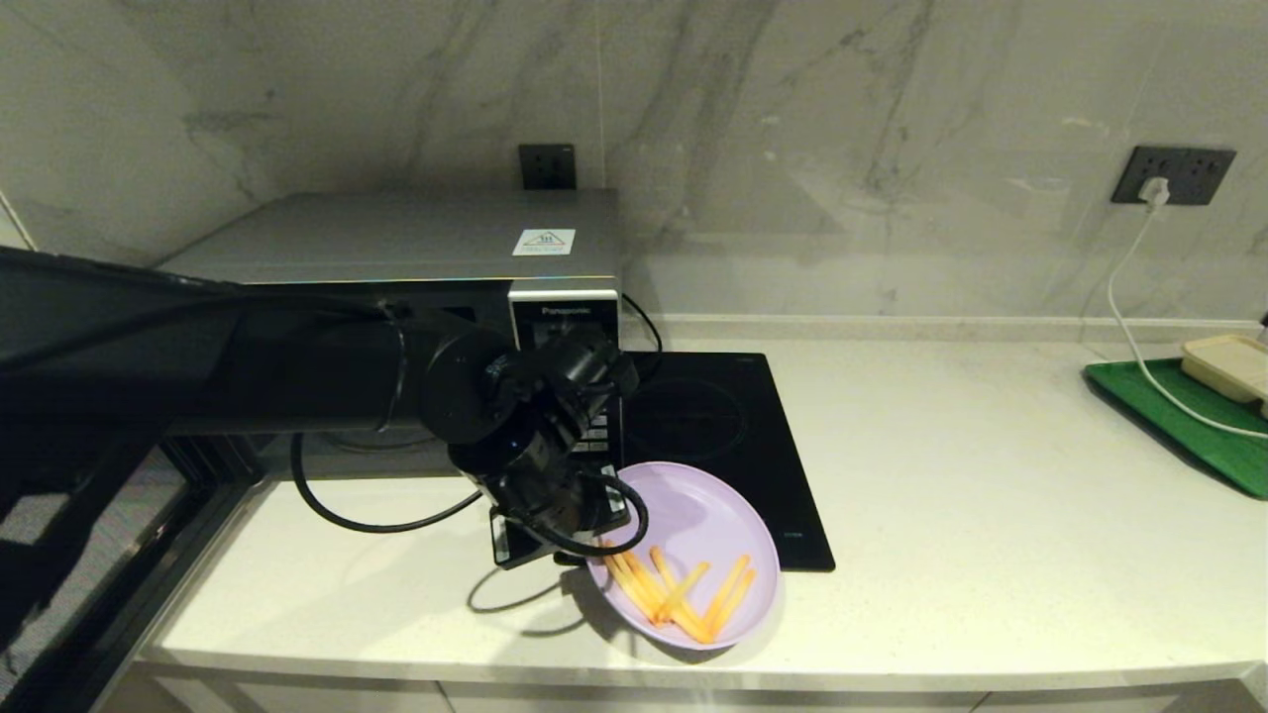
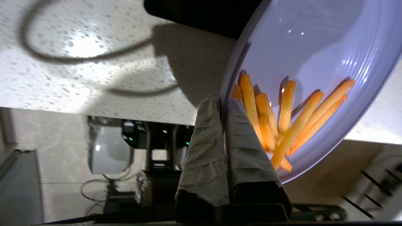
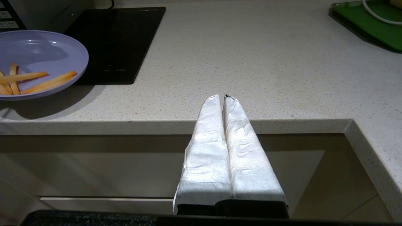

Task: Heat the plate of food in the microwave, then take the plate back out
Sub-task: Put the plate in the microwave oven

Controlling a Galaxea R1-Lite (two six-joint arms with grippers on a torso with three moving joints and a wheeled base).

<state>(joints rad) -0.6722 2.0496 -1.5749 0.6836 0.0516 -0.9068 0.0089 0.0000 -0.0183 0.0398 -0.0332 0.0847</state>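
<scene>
Your left gripper [image 2: 223, 103] is clamped on the rim of the plate of food [image 1: 693, 525], one taped finger [image 2: 204, 150] outside the rim, the other over the inside edge, right beside the fries [image 1: 679, 594]. In the head view the plate sits tilted at the front of the desk [image 1: 991, 515], its near edge reaching almost to the desk's front lip, its far edge overlapping the corner of the black induction hob [image 1: 733, 426]. Can't tell if the plate is touching the desk or lifted off it; there's a shadow under its left side. The fries are bunched at the low, near side of the plate.

The microwave [image 1: 416, 238] stands at the back left against the marble wall, w/ its button panel mostly hidden behind your left arm. Its door [image 1: 99, 515] looks swung open toward the front left, dark glass showing at the lower left of the head view.

Your right gripper [image 3: 224, 97] is parked below the desk's front edge, fingers pressed together, holding nothing, well apart from the plate. Far right on the desk: a green tray [image 1: 1189, 426] w/ a beige lidded box [image 1: 1228, 361] on it, and a white cable [image 1: 1129, 307] running from a wall socket down across the tray
</scene>
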